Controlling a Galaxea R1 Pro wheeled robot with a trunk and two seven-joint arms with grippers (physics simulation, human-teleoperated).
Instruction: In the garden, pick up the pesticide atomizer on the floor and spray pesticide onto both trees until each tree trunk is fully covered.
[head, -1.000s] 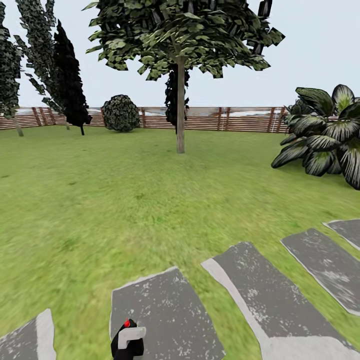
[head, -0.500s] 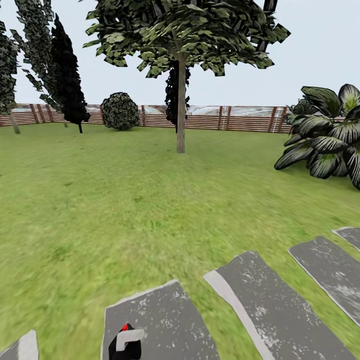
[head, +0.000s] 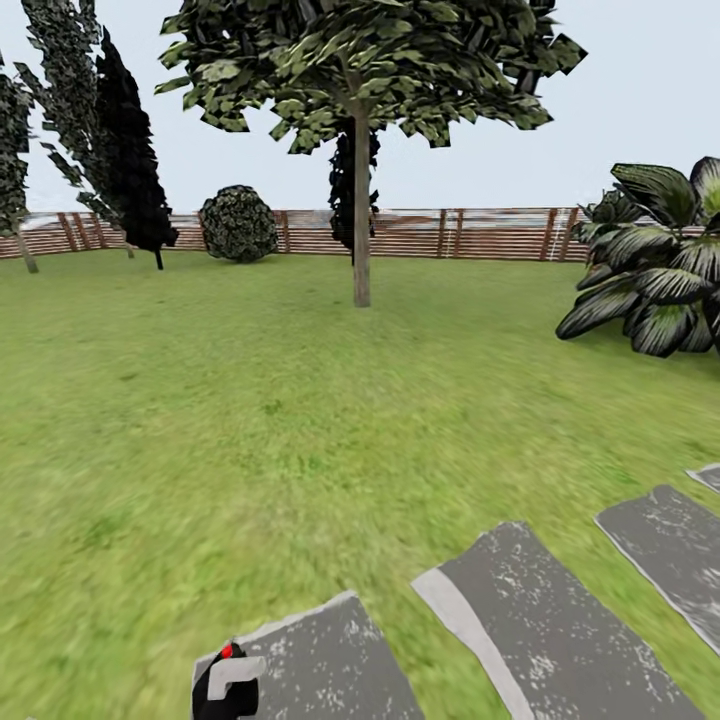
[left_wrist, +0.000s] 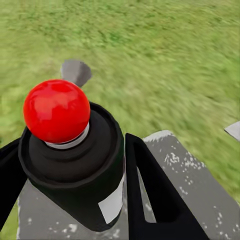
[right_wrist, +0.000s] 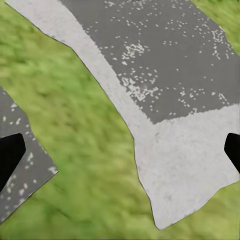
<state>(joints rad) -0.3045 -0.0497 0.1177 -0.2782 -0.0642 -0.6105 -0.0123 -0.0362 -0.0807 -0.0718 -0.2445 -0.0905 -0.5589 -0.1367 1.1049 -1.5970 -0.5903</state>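
The pesticide atomizer (left_wrist: 75, 165), a black bottle with a red knob and a whitish label, sits upright between the black fingers of my left gripper (left_wrist: 75, 192), which is shut on it. In the head view the atomizer (head: 226, 685) shows at the bottom edge with its light grey trigger head. One tree stands far ahead across the lawn, with a straight grey-brown trunk (head: 361, 210) under a spreading green crown (head: 370, 60). My right gripper (right_wrist: 121, 150) hangs open over paving and grass, holding nothing.
Grey stepping stones (head: 545, 620) lie at the lower right, with lawn (head: 250, 400) stretching to a brown slatted fence (head: 480, 235). A broad-leafed plant (head: 655, 275) stands at the right, a round bush (head: 238, 223) and dark narrow trees (head: 125, 160) at the back left.
The whole view has shifted: the stepping stones slid slightly lower in the picture and the lawn fills more of it. The atomizer stays held, now lower and further left.
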